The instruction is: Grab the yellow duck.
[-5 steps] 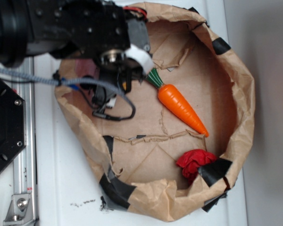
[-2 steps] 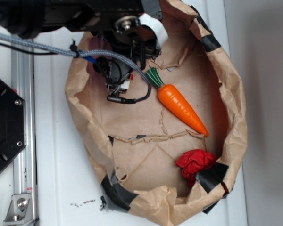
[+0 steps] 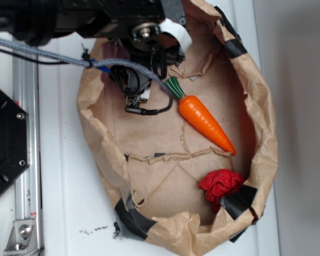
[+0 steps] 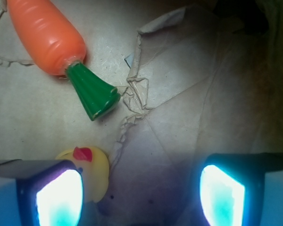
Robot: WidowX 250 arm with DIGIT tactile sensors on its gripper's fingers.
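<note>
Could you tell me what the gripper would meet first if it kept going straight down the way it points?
Probably the brown paper floor: the gripper is open, with the yellow duck beside one finger, off centre.

The yellow duck [image 4: 87,173] was a small, rounded toy of glossy yellow with a red-orange beak on its upper side. In the wrist view it lay low on the brown paper, pressed up against the inner edge of the left-hand jaw, which hid its lower left part. It sat well off to that side rather than midway between the two jaws, far from the right-hand one. In the exterior view it could not be made out.
</note>
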